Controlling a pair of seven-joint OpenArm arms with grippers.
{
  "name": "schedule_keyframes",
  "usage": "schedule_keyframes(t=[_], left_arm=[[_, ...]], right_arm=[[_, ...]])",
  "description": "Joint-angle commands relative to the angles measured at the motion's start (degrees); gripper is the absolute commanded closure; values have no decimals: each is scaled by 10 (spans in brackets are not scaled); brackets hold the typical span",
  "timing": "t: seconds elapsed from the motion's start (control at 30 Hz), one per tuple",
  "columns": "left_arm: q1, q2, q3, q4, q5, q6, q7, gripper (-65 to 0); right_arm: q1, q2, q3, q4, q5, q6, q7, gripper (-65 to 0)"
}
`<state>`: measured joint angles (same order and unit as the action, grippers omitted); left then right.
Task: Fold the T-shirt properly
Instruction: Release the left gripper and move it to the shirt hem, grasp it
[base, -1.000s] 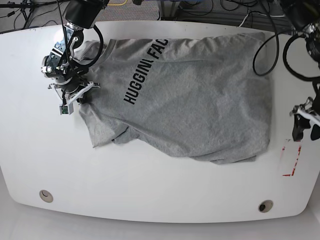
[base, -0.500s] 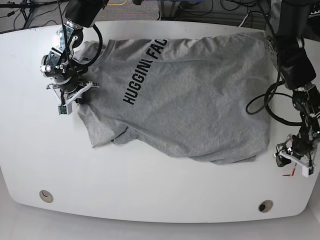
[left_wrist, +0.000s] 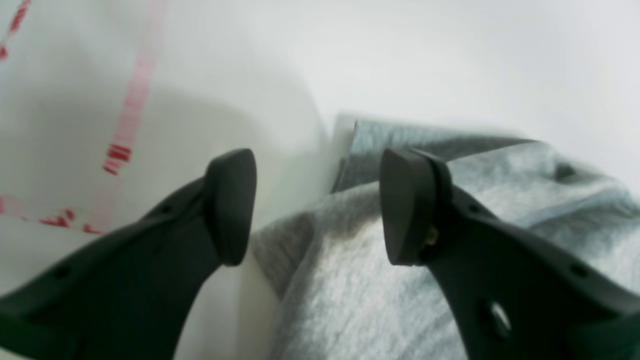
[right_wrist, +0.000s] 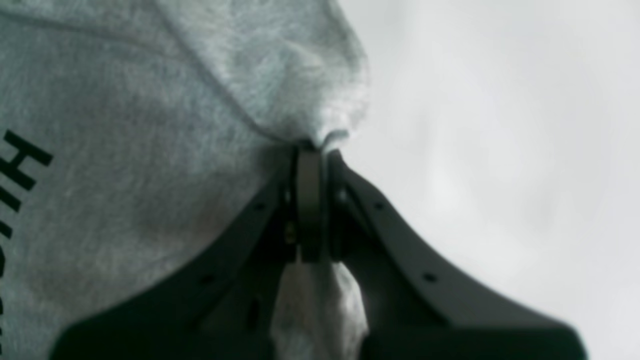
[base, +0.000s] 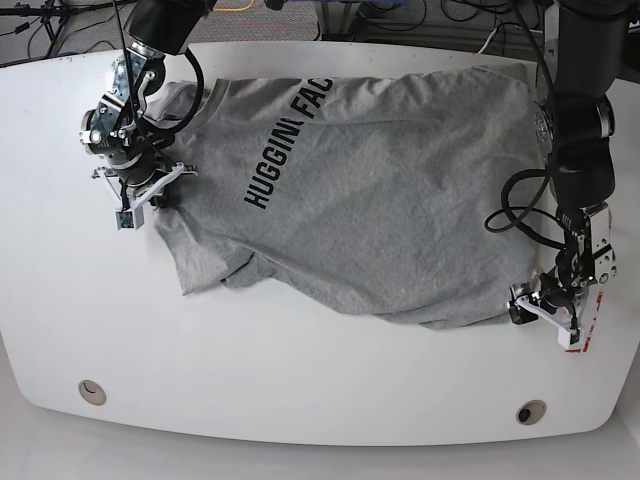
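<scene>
Right gripper (right_wrist: 310, 200): jaws pressed together on a pinch of grey cloth at the T-shirt (base: 370, 190) edge near the sleeve and collar end; fabric bunches up out of the closed tips. Judged purpose: anchor that end so the cloth can be lifted or kept taut for the fold.

Left gripper (left_wrist: 317, 205): jaws spread wide, nothing between them. One finger (left_wrist: 230, 205) sits over bare table (left_wrist: 450, 55), the other finger (left_wrist: 407, 205) over grey cloth, so the shirt's corner edge lies right in the gap. Looks set to straddle the hem corner before closing; not yet gripping.

In the base view the left gripper (base: 553, 308) is low at the shirt's lower hem corner, close to the red marks (base: 578, 345) on the tabletop. The right gripper (base: 140, 185) is at the far opposite end.

T-shirt lies spread flat across the middle of the white table (base: 300, 380), print upward, black lettering (base: 290, 145) partly folded under at the top edge. Lower edge rumpled, one sleeve flap turned out. Fold seems barely begun
</scene>
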<state>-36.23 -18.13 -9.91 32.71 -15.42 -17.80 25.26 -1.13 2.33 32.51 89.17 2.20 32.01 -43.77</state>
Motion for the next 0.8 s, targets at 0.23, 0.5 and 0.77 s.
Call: schedule_keyframes(t=[0.23,0.5,0.77], left_arm=[[-30,9,1,-61,26,-3,-44,-374],[-26,18,0,-60,40,-41,-38,-368],[1,18,-2,3,39,-62,27,-224]], right_arm=[[7,5,1,12,7,4,12,-14],[8,5,1,12,7,4,12,-14],[8,5,1,12,7,4,12,-14]])
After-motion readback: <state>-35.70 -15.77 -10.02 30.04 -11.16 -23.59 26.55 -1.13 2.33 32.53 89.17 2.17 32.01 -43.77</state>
